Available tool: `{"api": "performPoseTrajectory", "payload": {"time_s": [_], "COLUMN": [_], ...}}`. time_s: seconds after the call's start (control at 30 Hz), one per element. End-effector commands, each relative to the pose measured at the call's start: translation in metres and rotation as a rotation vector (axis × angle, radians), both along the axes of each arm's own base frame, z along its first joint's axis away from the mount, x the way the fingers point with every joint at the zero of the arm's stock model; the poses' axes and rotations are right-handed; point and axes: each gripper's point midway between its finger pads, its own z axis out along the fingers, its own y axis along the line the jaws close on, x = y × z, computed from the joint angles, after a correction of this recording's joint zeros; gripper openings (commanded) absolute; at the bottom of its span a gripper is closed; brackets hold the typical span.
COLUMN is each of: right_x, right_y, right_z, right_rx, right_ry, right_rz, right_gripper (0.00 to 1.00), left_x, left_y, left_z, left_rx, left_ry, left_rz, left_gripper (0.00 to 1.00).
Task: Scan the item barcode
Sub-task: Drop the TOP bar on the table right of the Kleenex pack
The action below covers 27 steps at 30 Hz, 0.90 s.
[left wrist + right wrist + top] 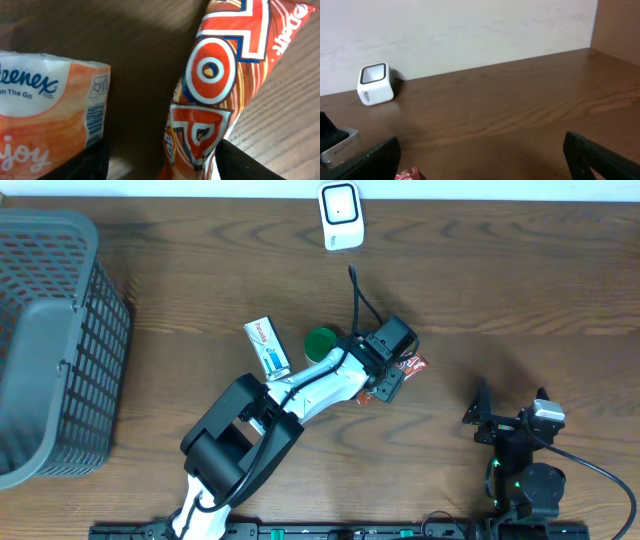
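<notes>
Right wrist shows scanner (375,84) on wooden table (520,105) by pale wall (470,25).

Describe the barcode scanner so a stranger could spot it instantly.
Start at the wooden table and look to its far edge, by the pale wall. The scanner stands there alone. It is the only white block, with a dark window on its face.

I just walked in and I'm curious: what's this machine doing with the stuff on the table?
The left gripper hangs open over a red snack packet, with a Kleenex pack lying beside it. The right gripper is open off to the side, holding nothing. The white scanner stands by the wall, with nothing held up to it.
</notes>
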Motion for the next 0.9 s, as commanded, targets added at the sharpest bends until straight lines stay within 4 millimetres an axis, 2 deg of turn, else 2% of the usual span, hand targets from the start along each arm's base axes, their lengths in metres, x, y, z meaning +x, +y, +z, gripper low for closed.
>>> {"api": "performPoseTrajectory", "payload": {"time_s": [0.0,0.1,0.27,0.4,0.53,0.57,0.6,0.7,0.77,0.87], "right_x": [0.0,0.0,0.0,0.0,0.0,0.0,0.0,0.0,0.0,0.0], "right_y": [-0.002,-0.002,-0.002,-0.002,-0.002,-0.002,-0.002,-0.002,-0.002,-0.002], "right_z": [-0.001,-0.001,-0.001,-0.001,-0.001,-0.001,-0.001,-0.001,-0.001,-0.001], "right_rx": [-0.011,-0.011,-0.011,-0.011,-0.011,-0.011,-0.011,-0.011,-0.011,-0.011], "right_ry": [0.002,0.002,0.002,0.002,0.002,0.002,0.002,0.002,0.002,0.002], "right_rz": [-0.007,-0.007,-0.007,-0.007,-0.007,-0.007,-0.007,-0.007,-0.007,-0.007], "right_gripper": [0.99,0.99,0.99,0.99,0.99,0.99,0.99,0.99,0.99,0.99], "left_x": [0.006,0.008,0.011,0.012,0.014,0.016,0.021,0.032,0.038,0.042], "left_y": [-0.002,-0.004,-0.008,-0.008,0.004,0.01,0.023,0.058,0.09,0.137], "left_z": [0.018,0.033,0.081,0.129,0.195,0.211,0.239,0.298,0.342,0.396], "left_rx": [-0.033,-0.06,-0.139,-0.211,-0.253,-0.249,-0.238,-0.187,-0.115,-0.024], "left_ry": [-0.026,-0.048,-0.12,-0.201,-0.374,-0.428,-0.531,-0.759,-0.933,-1.124], "left_rz": [0.031,0.031,0.03,0.011,-0.033,-0.028,-0.007,0.072,0.147,0.263], "left_gripper": [0.69,0.69,0.75,0.77,0.78,0.82,0.84,0.85,0.85,0.85]}}
